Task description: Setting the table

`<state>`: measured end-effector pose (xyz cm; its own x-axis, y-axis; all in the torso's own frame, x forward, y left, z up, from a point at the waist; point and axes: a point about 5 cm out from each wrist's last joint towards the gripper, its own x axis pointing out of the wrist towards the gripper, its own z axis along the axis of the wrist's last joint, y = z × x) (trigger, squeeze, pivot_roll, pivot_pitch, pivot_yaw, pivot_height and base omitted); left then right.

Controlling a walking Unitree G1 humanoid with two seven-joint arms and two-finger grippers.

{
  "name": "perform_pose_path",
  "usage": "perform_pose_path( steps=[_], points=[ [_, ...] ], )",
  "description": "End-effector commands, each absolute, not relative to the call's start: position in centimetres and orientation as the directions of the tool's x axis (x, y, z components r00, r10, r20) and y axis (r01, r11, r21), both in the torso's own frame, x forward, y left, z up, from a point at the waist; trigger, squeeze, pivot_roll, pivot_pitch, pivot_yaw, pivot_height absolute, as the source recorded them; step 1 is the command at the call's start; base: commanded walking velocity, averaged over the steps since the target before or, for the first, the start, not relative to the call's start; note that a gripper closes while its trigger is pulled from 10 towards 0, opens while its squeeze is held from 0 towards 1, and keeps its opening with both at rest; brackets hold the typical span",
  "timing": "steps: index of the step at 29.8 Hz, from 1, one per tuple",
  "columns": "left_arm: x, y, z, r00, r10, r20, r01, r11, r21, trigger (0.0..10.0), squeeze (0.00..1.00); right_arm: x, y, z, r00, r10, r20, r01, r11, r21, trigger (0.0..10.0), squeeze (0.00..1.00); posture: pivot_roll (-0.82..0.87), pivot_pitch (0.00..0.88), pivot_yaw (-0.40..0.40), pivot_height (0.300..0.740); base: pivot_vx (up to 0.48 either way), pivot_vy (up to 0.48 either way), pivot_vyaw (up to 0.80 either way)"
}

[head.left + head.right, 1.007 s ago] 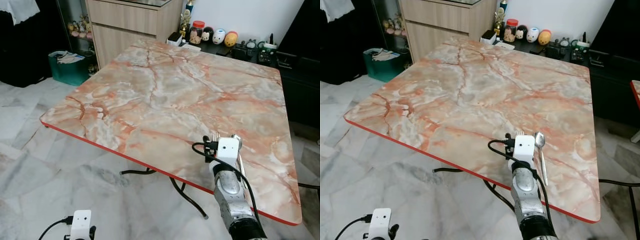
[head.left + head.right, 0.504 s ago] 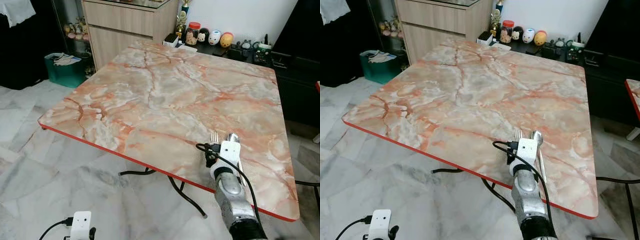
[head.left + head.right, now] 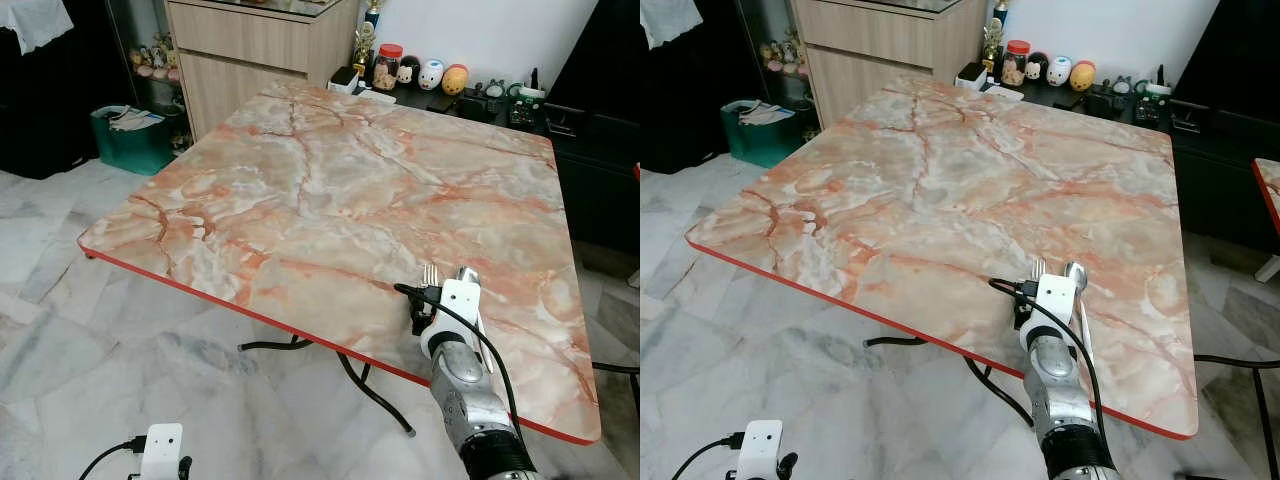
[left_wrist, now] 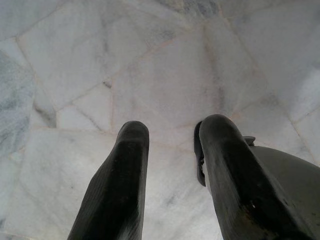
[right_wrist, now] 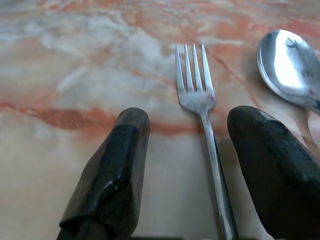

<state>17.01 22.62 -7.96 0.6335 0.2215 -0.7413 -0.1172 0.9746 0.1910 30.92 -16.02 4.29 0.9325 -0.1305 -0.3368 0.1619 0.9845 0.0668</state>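
Note:
A silver fork (image 5: pixel 197 85) lies flat on the orange-veined marble table (image 3: pixel 330 190), near its front right edge. A silver spoon (image 5: pixel 285 67) lies just to the right of it, parallel. My right gripper (image 5: pixel 189 119) rests low over the table, open, with the fork's handle running between its two black fingers and touching neither. In the eye views the white wrist camera (image 3: pixel 458 300) covers the fingers, and the fork tines (image 3: pixel 1038 267) and spoon bowl (image 3: pixel 1075 270) poke out past it. My left gripper (image 4: pixel 172 137) hangs open over the floor.
A wooden cabinet (image 3: pixel 260 50) and a green bin (image 3: pixel 130 135) stand behind the table on the left. A black sideboard (image 3: pixel 480 100) with jars and figurines sits at the far edge. Black table legs (image 3: pixel 370 385) curve beneath. Marble floor (image 3: pixel 100 330) lies to the left.
The whole view has shifted a little. My right wrist has drawn back slightly, so more of the fork tines and spoon bowl show beyond it. Fork and spoon have not moved.

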Motion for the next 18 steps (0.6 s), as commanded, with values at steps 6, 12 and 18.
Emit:
perform_pose_path(
  steps=[6,12,18],
  points=[
    [16.3,22.4,-8.41,0.602,0.216,-0.769,-0.096,0.975,0.199,10.0,0.0,31.6,-16.47,4.97,0.932,-0.142,-0.332,0.176,0.982,0.075,10.0,0.0,0.05,0.0,-0.071,0.74,0.0,0.0,0.0],
    [16.21,22.43,-8.45,0.599,0.216,-0.771,-0.096,0.975,0.199,10.0,0.0,31.71,-16.65,4.95,0.93,-0.145,-0.339,0.179,0.981,0.07,10.0,0.0,0.05,0.0,-0.071,0.74,0.0,0.0,0.0],
    [16.17,22.5,-8.46,0.596,0.217,-0.773,-0.094,0.975,0.201,10.0,0.0,31.64,-16.86,4.59,0.921,-0.148,-0.36,0.181,0.982,0.06,10.0,0.0,0.05,0.0,-0.069,0.74,0.0,0.0,0.0]
  ],
)
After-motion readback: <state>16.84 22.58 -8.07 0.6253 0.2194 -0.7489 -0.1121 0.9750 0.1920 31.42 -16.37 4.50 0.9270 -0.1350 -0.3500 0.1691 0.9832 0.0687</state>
